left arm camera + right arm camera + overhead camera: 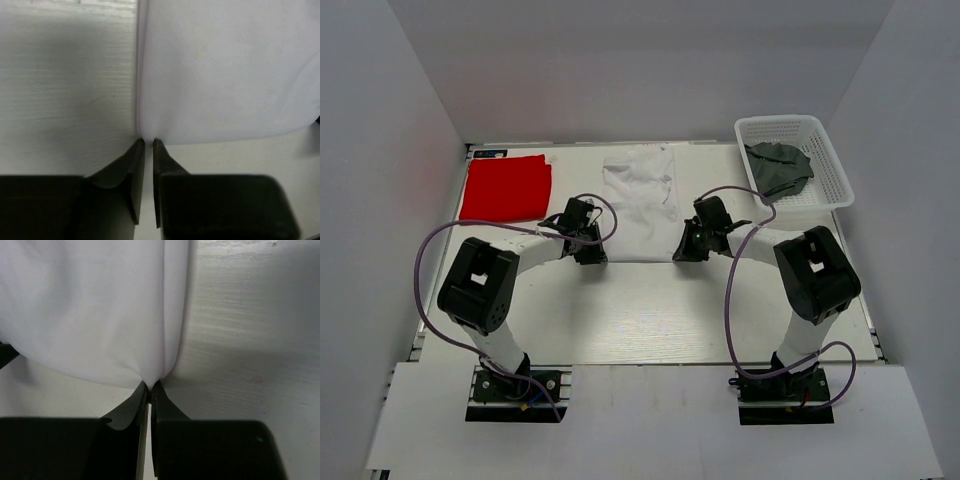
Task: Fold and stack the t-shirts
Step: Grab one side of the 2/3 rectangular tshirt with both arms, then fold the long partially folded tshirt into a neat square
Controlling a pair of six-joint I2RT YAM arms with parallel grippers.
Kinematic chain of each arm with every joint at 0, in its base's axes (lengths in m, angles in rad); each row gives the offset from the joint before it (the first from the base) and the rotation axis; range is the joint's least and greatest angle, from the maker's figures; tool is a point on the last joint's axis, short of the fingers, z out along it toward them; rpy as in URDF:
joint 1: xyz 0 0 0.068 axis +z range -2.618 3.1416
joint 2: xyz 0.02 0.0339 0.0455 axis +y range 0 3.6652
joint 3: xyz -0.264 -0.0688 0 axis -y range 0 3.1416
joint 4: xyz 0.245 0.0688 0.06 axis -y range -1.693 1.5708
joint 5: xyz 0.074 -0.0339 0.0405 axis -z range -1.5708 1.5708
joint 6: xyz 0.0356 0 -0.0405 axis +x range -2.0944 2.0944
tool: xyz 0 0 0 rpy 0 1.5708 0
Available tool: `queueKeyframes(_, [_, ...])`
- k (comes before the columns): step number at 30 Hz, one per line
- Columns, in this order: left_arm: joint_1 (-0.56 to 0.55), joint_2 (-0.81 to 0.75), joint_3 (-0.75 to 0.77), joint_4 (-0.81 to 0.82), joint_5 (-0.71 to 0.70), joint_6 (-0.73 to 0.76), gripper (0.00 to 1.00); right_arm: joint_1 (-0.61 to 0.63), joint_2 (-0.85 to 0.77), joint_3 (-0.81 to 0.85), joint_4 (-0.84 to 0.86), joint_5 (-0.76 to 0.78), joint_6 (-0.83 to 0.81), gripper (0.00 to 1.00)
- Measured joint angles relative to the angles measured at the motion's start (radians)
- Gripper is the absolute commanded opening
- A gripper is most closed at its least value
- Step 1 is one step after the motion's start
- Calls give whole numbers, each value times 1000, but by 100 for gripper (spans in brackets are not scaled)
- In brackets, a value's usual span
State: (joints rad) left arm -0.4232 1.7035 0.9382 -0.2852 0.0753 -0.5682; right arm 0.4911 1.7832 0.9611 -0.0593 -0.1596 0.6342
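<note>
My left tool (148,142) is closing on the near-left corner of the white shirt (640,200), and my right tool (150,386) is clenched on its near-right corner. The shirt lies flat at 12 o'clock on the tabletop (650,320). I judge the first fold is in hand: the next move is to lift both corners evenly and carry them toward 12.

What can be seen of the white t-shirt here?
The white t-shirt is plain, thin, soft-looking cloth. It lies flat and lightly wrinkled at the far middle of the table, a tall rectangle with no sleeves showing. The right end effector pinches its near right corner, puckering it. The left end effector is closing on the near left corner. Nothing else touches it.
</note>
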Motion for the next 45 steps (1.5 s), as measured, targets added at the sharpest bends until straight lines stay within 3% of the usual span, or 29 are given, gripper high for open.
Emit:
queueKeyframes(3, [1,16,5,2,13,-2,0,0,2,3,-5,3,7,0])
queueKeyframes(11, [0,-24,-42,3,71,-1,0,0,-27,-12,-29,-15,-14,0])
queueKeyframes(18, [-40,-316,-220,-58,173,-10,0,23,-331,-205,-150,-78,-90,0])
queueKeyframes(24, [-87,-615,-272,-194,269,-37,0,85,-571,-257,-278,-157,-217,0])
queueKeyframes(29, [-106,-851,-269,-216,306,-61,0,124,-742,-277,-284,-183,-247,0])
queueKeyframes(35, [-109,-834,-211,-192,282,-59,0,124,-769,-269,-231,-114,-227,0])
queueKeyframes(45, [-101,-690,-69,-195,55,-76,0,104,-558,-33,-220,34,-184,0])
